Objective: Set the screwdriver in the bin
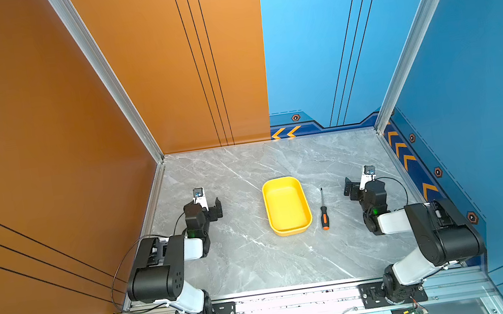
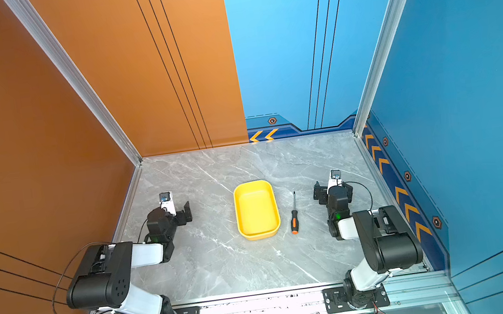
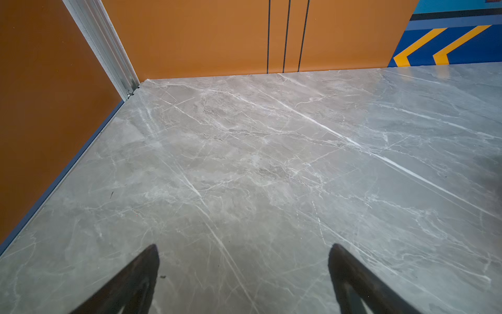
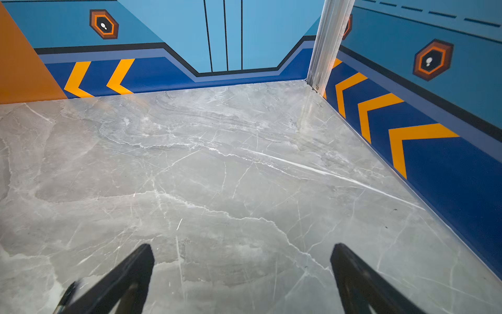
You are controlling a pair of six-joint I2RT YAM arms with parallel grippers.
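Screwdriver: the screwdriver (image 1: 324,212) (image 2: 294,216) lies flat on the table (image 1: 241,264), outside the bin and just beside its right long side. Its handle is nearer my bases and its shaft points at the back wall.
Bin: the yellow bin (image 1: 286,206) (image 2: 256,210) sits mid-table with its rim up.
Open room: bare marble lies between the screwdriver and my right end effector (image 1: 351,189) (image 4: 243,248), and more between the bin and my left end effector (image 1: 217,207) (image 3: 244,248).
End effectors: both are spread wide and hold nothing, hovering over bare table.
Edges: an orange wall runs along my left and a blue wall along my right, with metal posts at the back corners.
Markings: the hexagon badge (image 4: 104,24) carries a white mark, and the yellow chevrons (image 4: 99,77) carry no letters.
Hard to see: the screwdriver tip is too thin to make out. My fingers (image 3: 141,271) are cut off at the frame edge.
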